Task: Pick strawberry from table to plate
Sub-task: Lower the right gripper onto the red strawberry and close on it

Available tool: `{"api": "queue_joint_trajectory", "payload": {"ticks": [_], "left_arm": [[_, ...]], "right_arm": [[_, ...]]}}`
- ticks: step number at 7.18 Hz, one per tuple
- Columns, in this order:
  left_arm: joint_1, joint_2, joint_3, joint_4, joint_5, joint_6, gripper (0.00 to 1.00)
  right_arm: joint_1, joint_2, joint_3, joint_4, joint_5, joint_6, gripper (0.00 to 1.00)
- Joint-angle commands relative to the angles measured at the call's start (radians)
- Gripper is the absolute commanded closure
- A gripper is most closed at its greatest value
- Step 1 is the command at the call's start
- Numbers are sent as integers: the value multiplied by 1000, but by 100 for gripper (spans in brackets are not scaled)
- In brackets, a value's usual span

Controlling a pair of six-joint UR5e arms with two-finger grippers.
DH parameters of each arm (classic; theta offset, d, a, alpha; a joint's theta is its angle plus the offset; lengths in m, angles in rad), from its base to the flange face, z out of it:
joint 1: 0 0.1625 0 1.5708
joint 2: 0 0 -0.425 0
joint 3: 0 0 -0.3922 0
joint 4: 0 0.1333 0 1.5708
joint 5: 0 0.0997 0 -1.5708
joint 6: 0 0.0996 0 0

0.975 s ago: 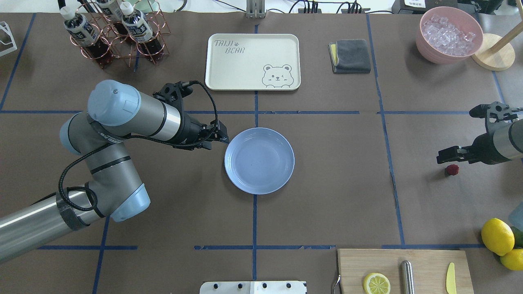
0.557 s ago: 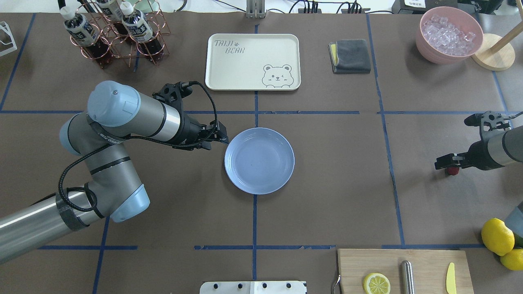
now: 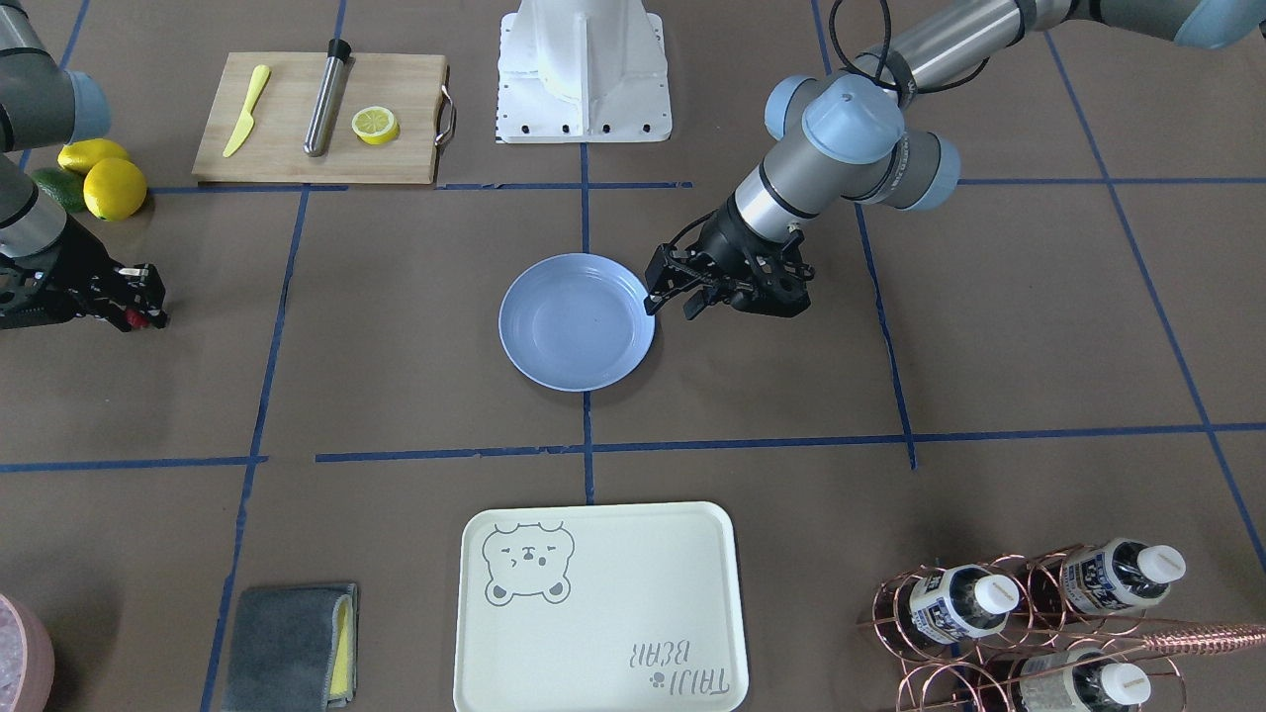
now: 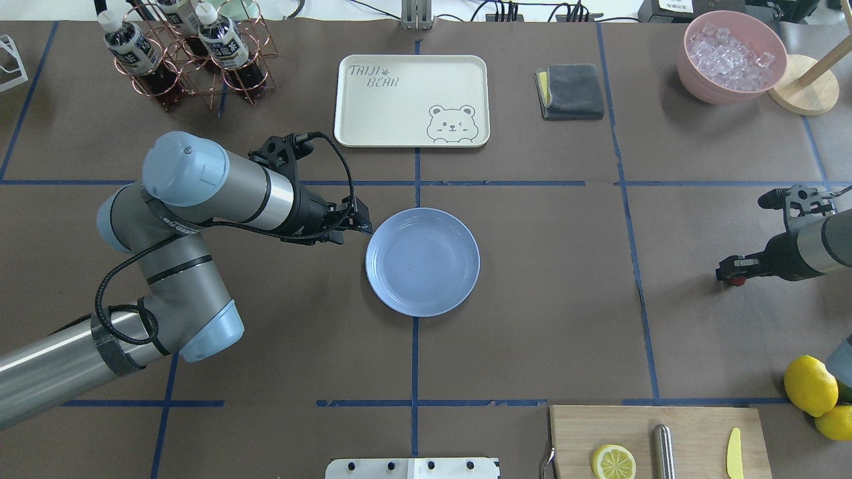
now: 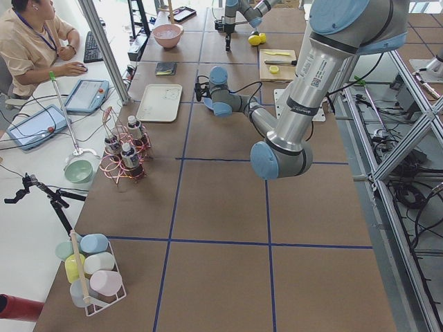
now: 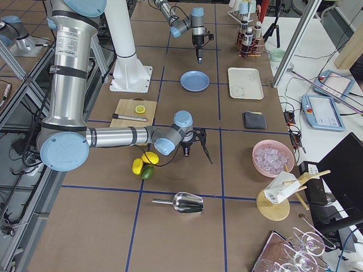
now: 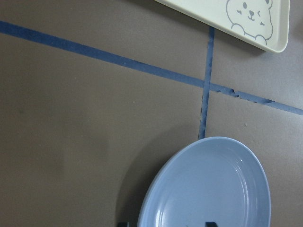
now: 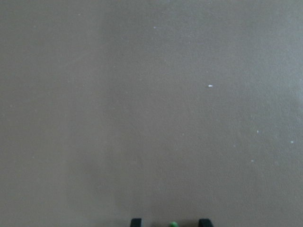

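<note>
Brown table — strawberry between the tips of the right claw

The left arm and the right arm are brushed silver tubes with fat round joints capped in pale blue. A black cable loops along the left one, bound with black tape, near small dark lettering. The left gripper and the right gripper are black and angular. The white base shows dark bolt holes.
</note>
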Motion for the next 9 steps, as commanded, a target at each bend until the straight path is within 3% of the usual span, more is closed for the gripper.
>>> {"api": "queue_joint_trajectory", "payload": {"ticks": [1,3,5,6,7,9], "left_arm": [[-1,0,-3,0,0,-2,37],[-1,2,-7,0,0,0,37],[-2,2,-9,0,0,-2,37],[-2,3,-10,0,2,-2,37],[-2,8,-10,0,2,-2,37],[-2,9,-27,0,0,-2,37]], "right_arm": [[1,-7,8,0,5,0,46],[1,-17,17,0,5,0,42],[1,-17,16,5,3,0,76],[1,-17,17,5,3,0,100],[1,-17,20,5,5,0,100],[1,-5,118,-12,2,79,100]]}}
